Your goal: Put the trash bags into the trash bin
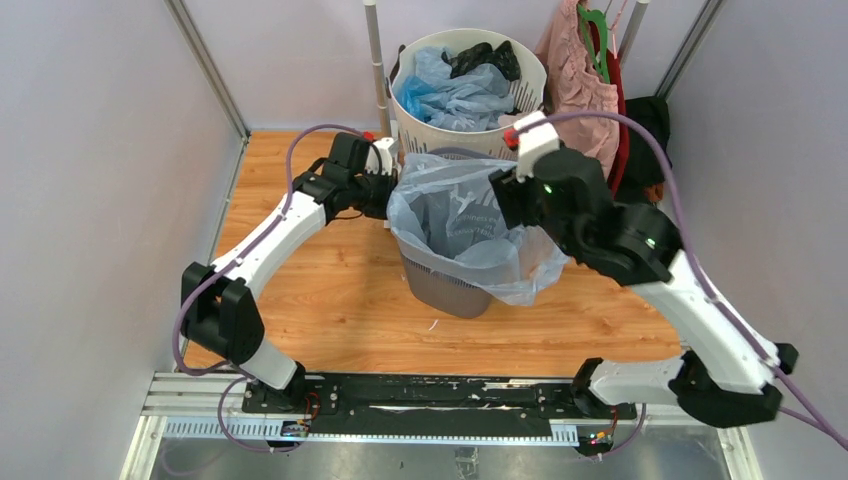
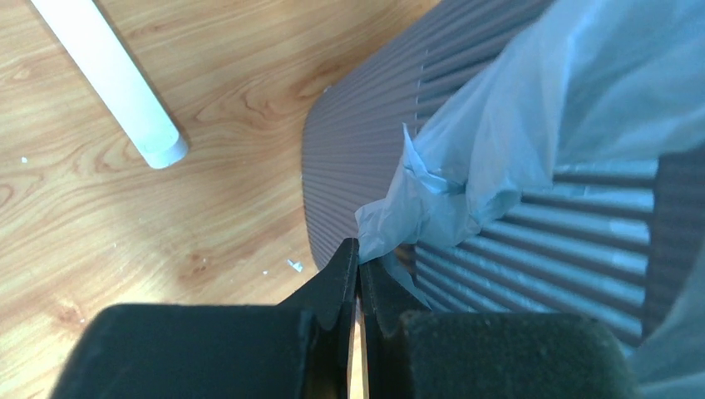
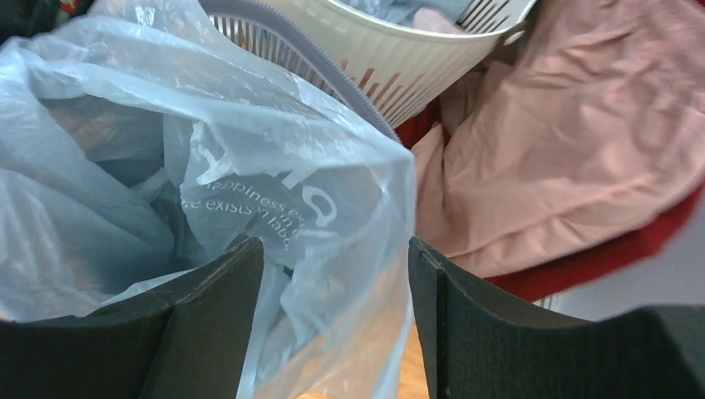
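A large pale blue see-through trash bag [image 1: 455,215] lines the dark grey trash bin [image 1: 440,285] in the middle of the wooden floor, its rim folded out over the bin's edge. My left gripper [image 1: 385,195] is at the bin's left side, shut on a crumpled corner of the bag [image 2: 432,199] just outside the ribbed bin wall [image 2: 357,141]. At the right rim my right gripper [image 1: 505,200] stands open, with loose bag film [image 3: 249,166] hanging between its fingers [image 3: 212,307]. The film touches neither pad firmly.
Right behind the bin stands a round white slotted basket [image 1: 440,135] holding more blue and black bags [image 1: 460,90]. A pink garment [image 1: 575,70] hangs at the back right, close to my right gripper. A white pole [image 2: 116,83] stands on the floor left of the bin.
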Robot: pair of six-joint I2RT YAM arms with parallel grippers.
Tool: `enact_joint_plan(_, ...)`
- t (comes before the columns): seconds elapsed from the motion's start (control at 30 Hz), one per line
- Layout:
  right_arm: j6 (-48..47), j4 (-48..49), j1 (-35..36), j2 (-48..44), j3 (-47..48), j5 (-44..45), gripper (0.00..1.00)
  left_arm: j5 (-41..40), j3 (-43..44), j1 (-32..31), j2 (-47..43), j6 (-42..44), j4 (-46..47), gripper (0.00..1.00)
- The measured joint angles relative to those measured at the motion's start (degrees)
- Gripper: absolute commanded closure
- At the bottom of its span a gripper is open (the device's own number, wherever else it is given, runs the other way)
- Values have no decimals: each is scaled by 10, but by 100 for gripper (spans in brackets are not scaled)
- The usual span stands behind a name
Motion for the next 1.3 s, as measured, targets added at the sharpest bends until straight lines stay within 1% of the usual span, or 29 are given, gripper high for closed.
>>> enact_joint_plan(0.07, -17, 17, -43, 38, 3, -48, 32, 4, 12, 0, 15, 0, 5, 93)
enact_joint_plan(0.17, -26, 35, -137, 70, 1, -131, 31, 10, 27, 0, 35, -4, 10, 93)
enact_joint_plan(0.27, -24, 50, -226, 74, -2, -213, 31, 14, 36, 0, 47, -6, 10, 93)
enact_joint_plan(0.33, -23, 61, -271, 71, -3, -263, 29, 14, 40, 1, 51, -6, 9, 93)
enact_joint_plan(0.43, -22, 76, -307, 61, -17, -323, 29, 16, 49, 2, 57, -6, 9, 94)
enact_joint_plan(0.47, -19, 85, -325, 54, -30, -361, 29, 16, 54, 2, 61, -6, 9, 94)
enact_joint_plan(0.53, -12, 92, -345, 47, -45, -399, 29, 17, 63, 2, 67, -6, 8, 94)
enact_joint_plan(0.6, -3, 102, -368, 42, -65, -459, 29, 18, 74, 2, 75, -5, 7, 94)
enact_joint_plan(0.73, 10, 119, -390, 42, -85, -541, 30, 19, 82, 3, 82, -3, 5, 94)
enact_joint_plan(0.83, 19, 127, -398, 45, -93, -595, 38, 20, 85, 3, 86, -1, 4, 95)
enact_joint_plan(0.9, 23, 132, -403, 50, -95, -622, 48, 21, 89, 3, 91, 0, 2, 95)
enact_joint_plan(1.07, 31, 139, -413, 57, -108, -664, 83, 22, 101, 3, 104, 3, -1, 96)
enact_joint_plan(1.1, 34, 141, -417, 58, -111, -669, 89, 22, 102, 3, 106, 4, -2, 96)
enact_joint_plan(1.13, 35, 140, -421, 59, -112, -674, 92, 22, 104, 3, 107, 5, -2, 96)
enact_joint_plan(1.23, 45, 147, -443, 60, -121, -682, 98, 22, 110, 3, 111, 6, -3, 96)
enact_joint_plan(1.3, 53, 151, -458, 60, -127, -684, 100, 22, 111, 3, 113, 6, -3, 97)
